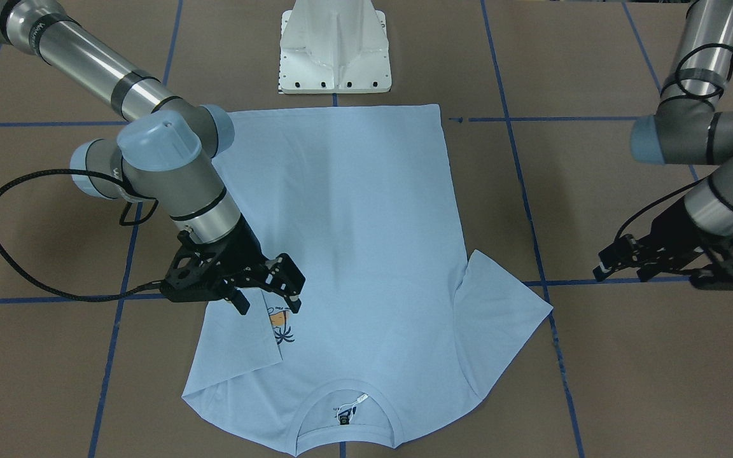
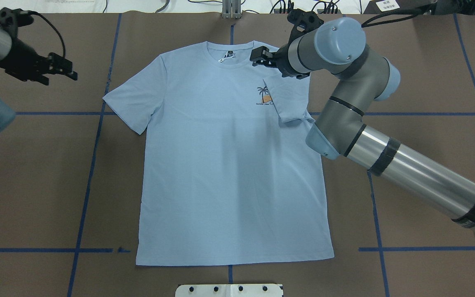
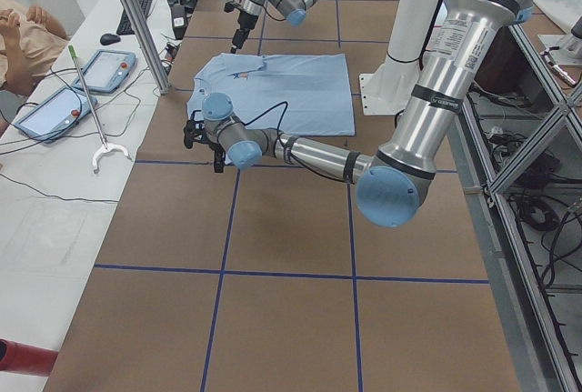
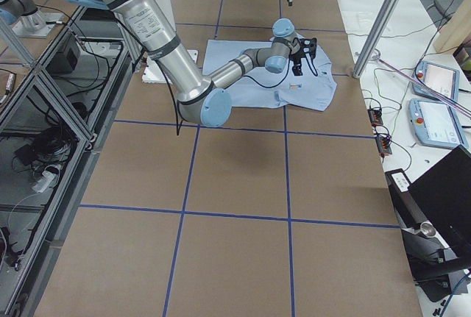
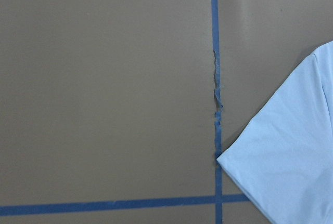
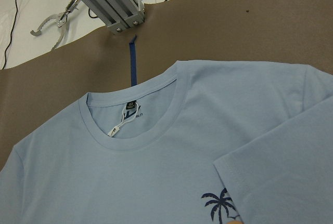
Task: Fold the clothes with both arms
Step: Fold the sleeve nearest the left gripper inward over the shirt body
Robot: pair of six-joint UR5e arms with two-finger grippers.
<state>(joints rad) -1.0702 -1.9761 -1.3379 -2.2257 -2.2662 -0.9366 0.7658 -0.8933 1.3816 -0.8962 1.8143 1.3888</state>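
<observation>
The light blue T-shirt [image 2: 221,165] lies flat and face up on the brown table, collar [image 2: 229,55] away from the robot. The sleeve on the robot's right [image 2: 289,101] is folded inward and lies beside the palm print [image 2: 264,97]. My right gripper [image 1: 269,305] hovers just over that folded sleeve [image 1: 239,343], open with nothing between its fingers. The other sleeve [image 1: 506,318] lies spread out flat. My left gripper [image 2: 72,70] hangs over bare table outside that sleeve, apart from the cloth, fingers wide open and empty.
The white pedestal base [image 1: 335,51] stands at the shirt's hem edge. Blue tape lines [image 5: 215,78] cross the table. An aluminium post [image 6: 104,0] rises beyond the collar. A person's arm [image 3: 23,33] and tablets [image 3: 100,69] are at a side bench.
</observation>
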